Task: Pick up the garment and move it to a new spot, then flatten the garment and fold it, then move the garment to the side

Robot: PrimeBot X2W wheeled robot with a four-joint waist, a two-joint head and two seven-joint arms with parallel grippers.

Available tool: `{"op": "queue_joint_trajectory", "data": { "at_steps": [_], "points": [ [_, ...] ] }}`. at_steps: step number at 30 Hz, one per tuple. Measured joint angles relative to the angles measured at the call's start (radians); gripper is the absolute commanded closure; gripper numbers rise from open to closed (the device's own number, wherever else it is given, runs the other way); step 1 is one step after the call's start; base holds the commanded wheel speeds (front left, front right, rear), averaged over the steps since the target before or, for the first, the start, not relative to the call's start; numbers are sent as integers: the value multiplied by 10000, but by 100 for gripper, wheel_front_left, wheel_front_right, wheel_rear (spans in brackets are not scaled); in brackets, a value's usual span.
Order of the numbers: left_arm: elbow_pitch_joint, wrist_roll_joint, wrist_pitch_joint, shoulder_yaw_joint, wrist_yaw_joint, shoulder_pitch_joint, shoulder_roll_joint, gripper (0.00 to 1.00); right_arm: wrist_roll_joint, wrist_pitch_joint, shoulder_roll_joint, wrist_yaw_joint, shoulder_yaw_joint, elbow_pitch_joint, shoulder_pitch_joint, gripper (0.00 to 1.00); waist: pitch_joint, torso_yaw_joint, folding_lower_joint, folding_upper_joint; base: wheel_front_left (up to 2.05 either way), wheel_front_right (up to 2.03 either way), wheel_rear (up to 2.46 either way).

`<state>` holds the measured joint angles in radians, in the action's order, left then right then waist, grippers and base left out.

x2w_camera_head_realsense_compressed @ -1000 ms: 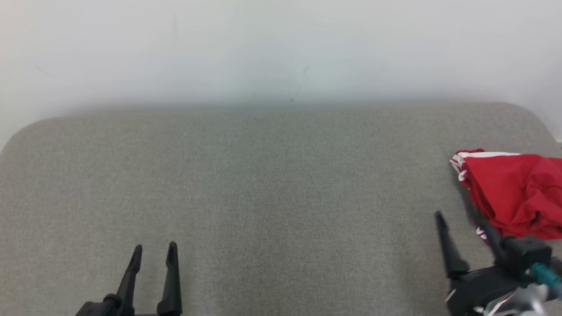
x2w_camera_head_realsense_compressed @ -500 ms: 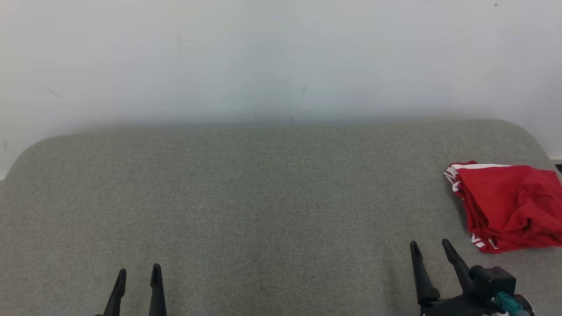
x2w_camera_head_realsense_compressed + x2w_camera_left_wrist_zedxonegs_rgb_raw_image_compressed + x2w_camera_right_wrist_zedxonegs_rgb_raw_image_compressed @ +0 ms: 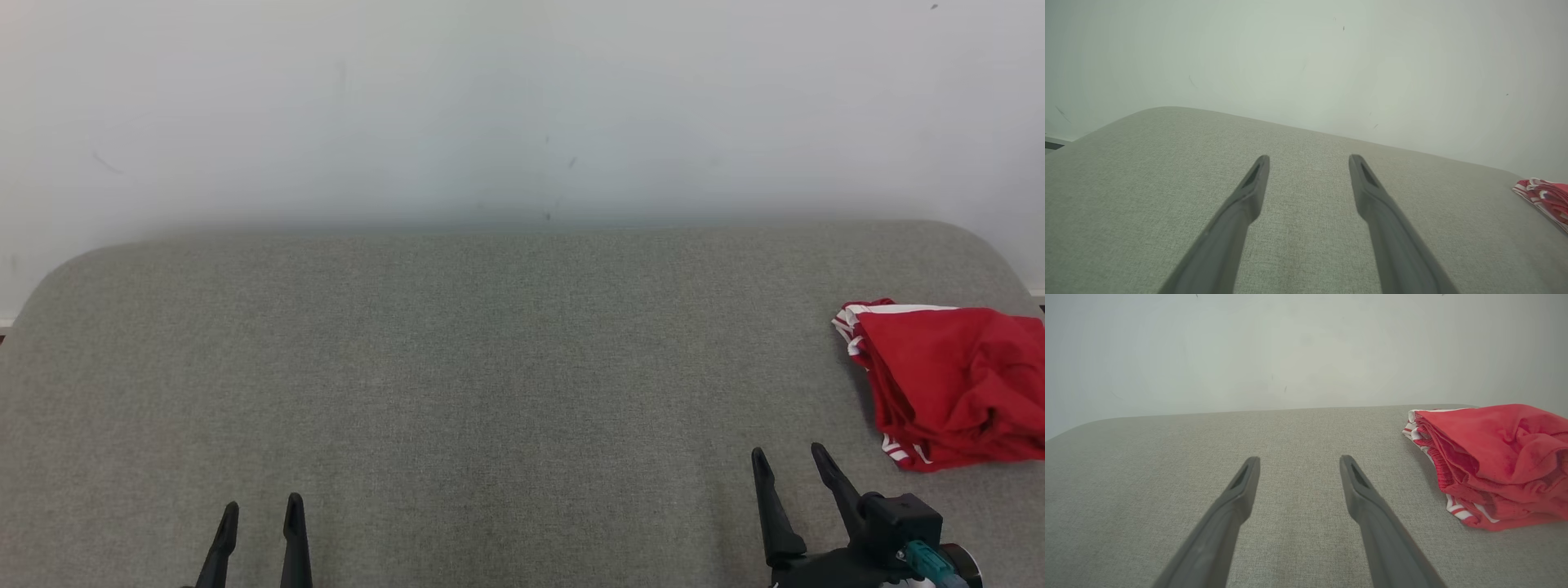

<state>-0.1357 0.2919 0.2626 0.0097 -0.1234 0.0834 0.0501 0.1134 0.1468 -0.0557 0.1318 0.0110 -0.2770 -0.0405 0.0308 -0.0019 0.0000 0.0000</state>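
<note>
**Jaws empty, garment at the right edge**

Both pairs of jaws stand wide apart and hold nothing. In the head view the left jaws rise from the lower left of the frame and the right jaws from the lower right, all pointing up the frame over the grey bench (image 3: 490, 367). The right jaws are near the garment (image 3: 951, 384) but apart from it, with bare bench between them. The left jaws are well apart from it.

The garment, red with white stripes along one edge, lies on the bench at the right edge of the frame, which cuts part of it off. Behind the bench is a plain wall (image 3: 490, 98).

The garment lies in a layered bundle off to the side and no jaws are on it, so the last step, setting it aside, looks done. The fold is rough, though. If more work is wanted, the right jaws would have to swing toward the bundle's near edge and close on the top layers.

The right wrist view shows the stacked layers and rumpled top of the garment (image 3: 1494, 457) close up. The left wrist view catches a striped corner (image 3: 1545, 196) at its right edge. The head view alone sets both pairs of jaws against the garment.
</note>
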Motion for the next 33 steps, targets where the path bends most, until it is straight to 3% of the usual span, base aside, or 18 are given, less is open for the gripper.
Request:
{"op": "queue_joint_trajectory", "data": {
  "at_steps": [13, 14, 20, 33],
  "points": [
    [-84, -12, 0, -33, -6, -9, 0, 0, -38, 31, 35, 0, 19, -128, -14, 0, -149, 28, 0, 1, 0, 0, 0],
    [-100, -15, 0, -31, -6, -11, 0, 100, -38, 31, 35, 0, 38, -140, -19, 100, -157, 36, 0, 0, 0, 0, 0],
    [-554, 153, -52, -63, 0, 15, -52, 100, 107, -75, 58, 0, 23, -656, 292, 100, -163, 38, 1, 1, 0, 0, 0],
    [-627, 2445, -702, 0, 0, -43, -23, 100, 2648, -418, 59, 0, -153, -303, 297, 100, -180, 36, 2, 1, 0, 0, 0]
  ]
}}
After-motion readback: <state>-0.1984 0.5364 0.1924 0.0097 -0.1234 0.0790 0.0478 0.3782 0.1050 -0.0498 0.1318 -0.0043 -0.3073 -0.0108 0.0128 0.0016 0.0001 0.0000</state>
